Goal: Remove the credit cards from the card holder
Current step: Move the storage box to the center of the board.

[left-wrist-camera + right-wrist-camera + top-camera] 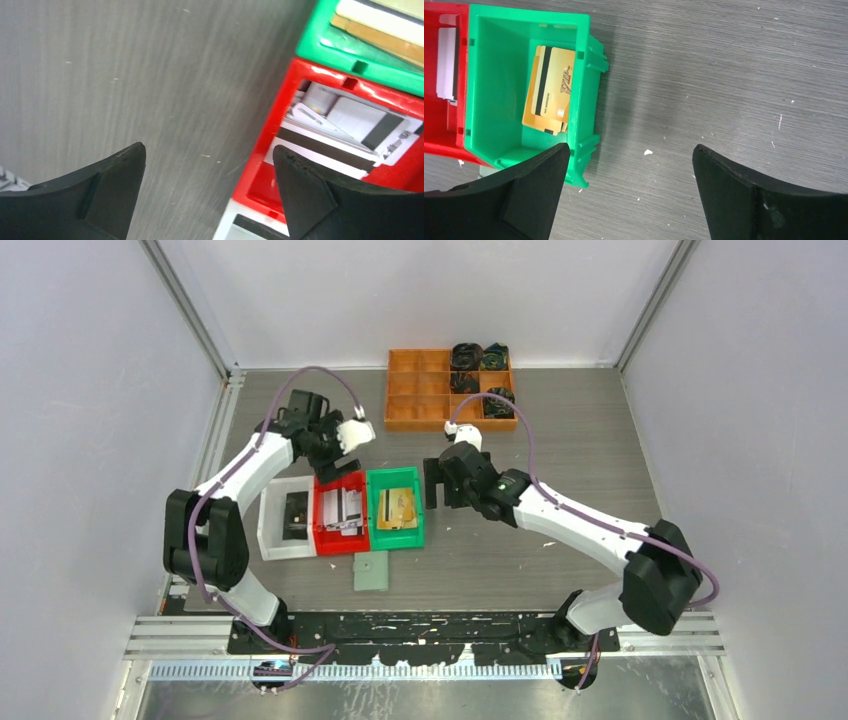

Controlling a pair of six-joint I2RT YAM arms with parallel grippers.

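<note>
At the 9 o'clock end of the bin row, black credit cards (295, 515) are seen lying in the white bin (268, 532). The left gripper (209, 147) is held near the 12 o'clock end of the red bin (260, 165), its fingers spread apart with nothing between them. Silvery-white cards (345, 125) are piled in that bin. The card holder (371, 571) is laid flat on the table (724, 75) at 6 o'clock of the seam between the red and green bins, and is touched by neither gripper. Gold cards (549, 87) are stacked in the green bin (499, 75). At 3 o'clock of it the right gripper (631, 146) is hung over bare table, fingers wide and empty.

The cards are judged light, stiff and slippery. Any card left in a pocket is best pinched across its faces at a projecting short edge. The holder is judged soft and light and likely to be dragged along, so it should be pinned near its fold.

The holder and the black cards are shown in full by the overhead view alone, and whether cards remain inside cannot be told from it. The dark stripes on the white cards are made plainest in the left wrist view. The lettering on the gold cards is made plain only in the right wrist view.
</note>
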